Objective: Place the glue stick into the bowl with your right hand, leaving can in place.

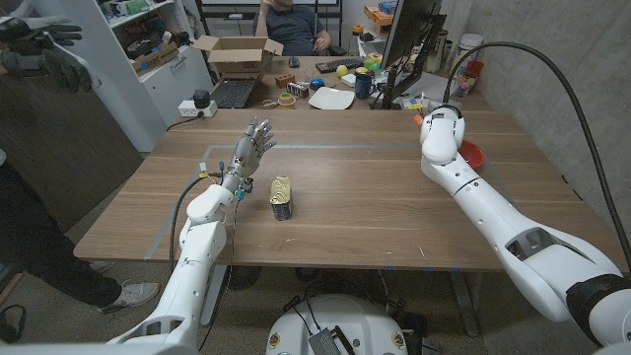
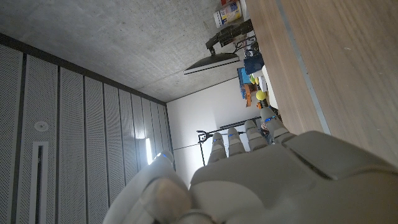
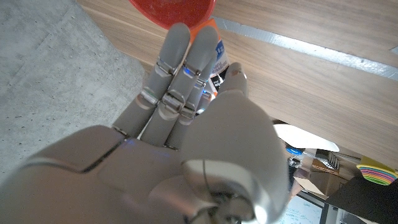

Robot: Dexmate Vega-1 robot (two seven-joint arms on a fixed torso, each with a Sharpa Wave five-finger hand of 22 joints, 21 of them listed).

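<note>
The glue stick (image 3: 216, 55), orange with a blue and white label, is pinched between the fingers and thumb of my right hand (image 3: 186, 124). It sits right at the rim of the red bowl (image 3: 174, 11). In the head view the bowl (image 1: 474, 153) peeks out behind my right wrist (image 1: 443, 136) at the table's right side, and the wrist hides the hand. The yellow can (image 1: 283, 195) stands at the table's middle, near the front. My left hand (image 1: 252, 145) is raised beside the can with fingers spread and holds nothing; its back (image 2: 267, 180) shows in the left wrist view.
Grey tape lines (image 1: 325, 147) cross the wooden table. Behind it, another desk carries a cardboard box (image 1: 235, 54), a keyboard, a plate and a monitor (image 1: 409, 39), with a person seated there. Another person stands at the far left, gloved hand (image 1: 44, 49) raised.
</note>
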